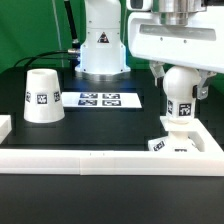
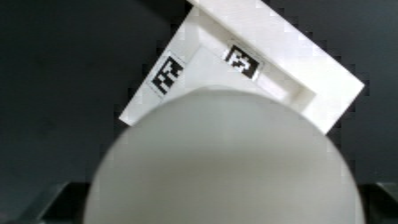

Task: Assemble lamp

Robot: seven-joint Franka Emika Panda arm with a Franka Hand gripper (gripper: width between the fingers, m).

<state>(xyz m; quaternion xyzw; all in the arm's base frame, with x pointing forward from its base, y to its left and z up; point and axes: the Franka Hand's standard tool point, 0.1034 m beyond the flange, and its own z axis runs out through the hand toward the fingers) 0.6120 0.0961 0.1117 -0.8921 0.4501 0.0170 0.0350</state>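
My gripper point(image 1: 180, 76) is opening around the ball head of the upright white bulb point(image 1: 181, 98) and lets it go. The bulb's lower end sits in or right at the middle of the sloping-sided base point(image 1: 163, 146), which lies at the exterior view's right against the rail. In the wrist view the bulb's round head point(image 2: 222, 160) fills the middle and the tagged base point(image 2: 249, 65) shows beyond it. Only dark finger edges point(image 2: 50, 205) show at its sides. The cone shade point(image 1: 43, 97) stands at the exterior view's left, wide end down, apart from the gripper.
The marker board point(image 1: 100, 99) lies flat on the black table between the shade and the bulb. A long white rail point(image 1: 90, 160) runs along the front, with raised ends at both sides. The robot's white pedestal point(image 1: 102, 45) stands at the back.
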